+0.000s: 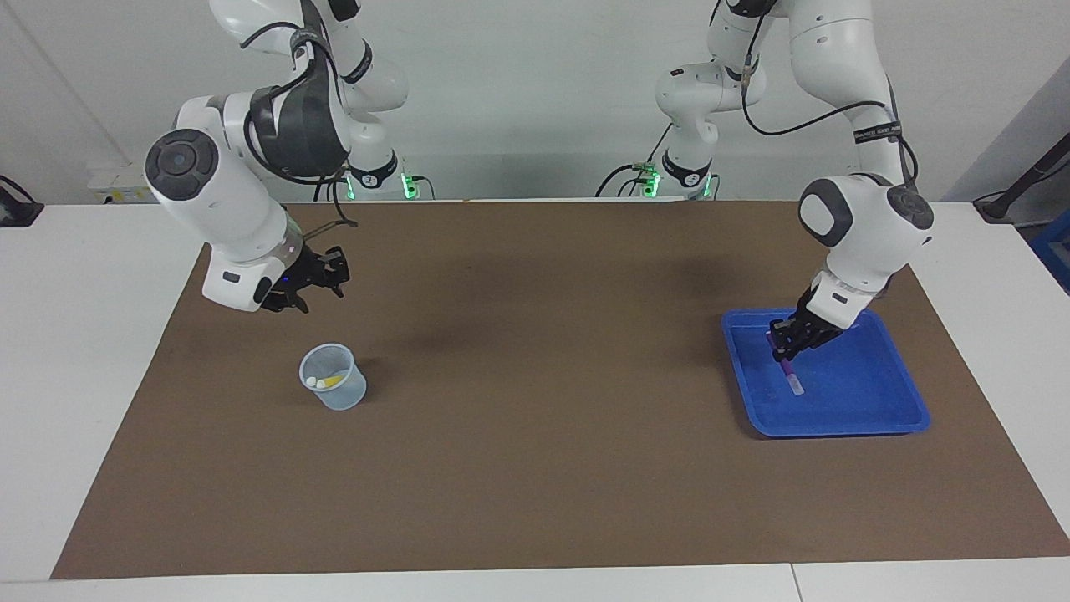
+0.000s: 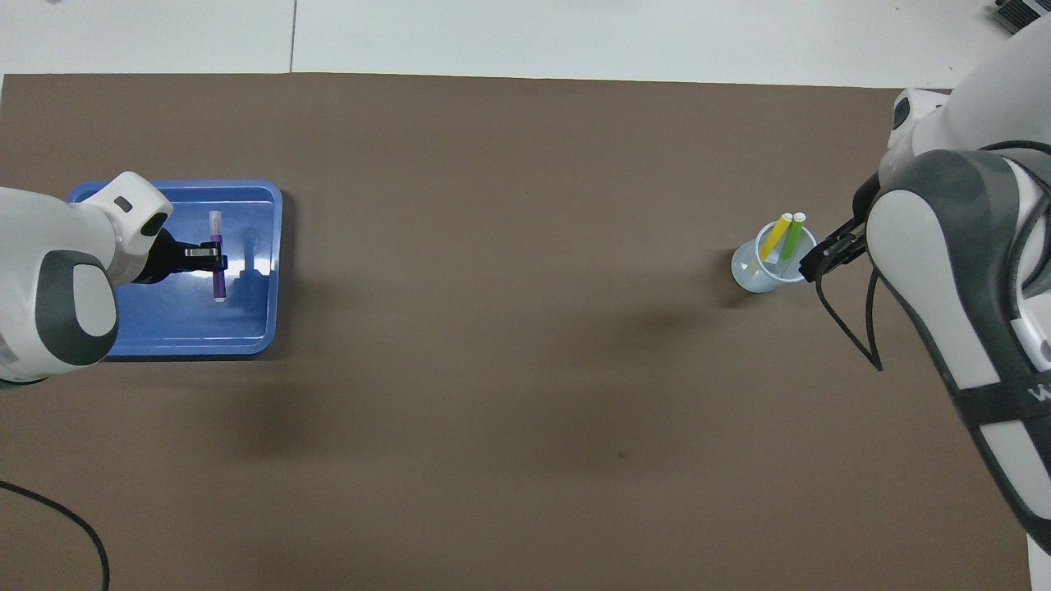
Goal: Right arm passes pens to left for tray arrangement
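Angling left claw (image 1: pixel 790 344) gripping purple pen (image 1: pixel 792 380) over tray (image 1: pixel 869 393)

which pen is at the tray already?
The purple pen, gripped by the left gripper over the blue tray. The yellow pen and green pen stand in the translucent cup, beside the right gripper.

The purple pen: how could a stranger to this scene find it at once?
Look at the blue tray at the left arm's end of the table. The left gripper is low over it, and the purple pen is there at its jaws. The yellow and green pens stand in a cup.
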### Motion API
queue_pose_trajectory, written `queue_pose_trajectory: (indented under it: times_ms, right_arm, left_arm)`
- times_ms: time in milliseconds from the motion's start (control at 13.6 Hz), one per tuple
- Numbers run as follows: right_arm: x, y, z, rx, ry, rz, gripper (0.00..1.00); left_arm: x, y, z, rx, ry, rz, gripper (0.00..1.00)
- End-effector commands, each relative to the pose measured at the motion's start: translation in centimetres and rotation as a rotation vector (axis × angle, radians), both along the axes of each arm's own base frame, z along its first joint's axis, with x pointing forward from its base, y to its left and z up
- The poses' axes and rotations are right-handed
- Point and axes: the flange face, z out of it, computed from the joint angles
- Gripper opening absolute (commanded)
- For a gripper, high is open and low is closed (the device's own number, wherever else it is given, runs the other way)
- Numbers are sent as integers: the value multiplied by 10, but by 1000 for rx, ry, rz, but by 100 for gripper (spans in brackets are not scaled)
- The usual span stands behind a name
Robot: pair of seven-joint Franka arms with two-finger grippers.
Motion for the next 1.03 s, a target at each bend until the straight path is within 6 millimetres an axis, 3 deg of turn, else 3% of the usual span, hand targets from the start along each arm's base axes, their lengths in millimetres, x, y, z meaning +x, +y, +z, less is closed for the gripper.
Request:
queue_pose_trajectory:
  times_ms: [0, 147, 369, 664, 958]
  right_arm:
    - [4, -27, -9, 8, -82, 295, 59]
    - [8, -32, -15, 6, -120, 436, 60]
    - [17, -36, -23, 0, -164, 597, 60]
    - [34, -25, -45, -7, -230, 854, 60]
    - [43, -20, -73, -12, -261, 936, 60]
  left_arm:
    - [11, 7, -9, 14, -3, 22, 0]
    - [5, 4, -22, 13, 26, 16, 0]
    - [9, 2, -20, 16, -1, 17, 0]
    - [2, -6, -30, 24, -23, 12, 0]
    - [-3, -10, -35, 24, -12, 6, 0]
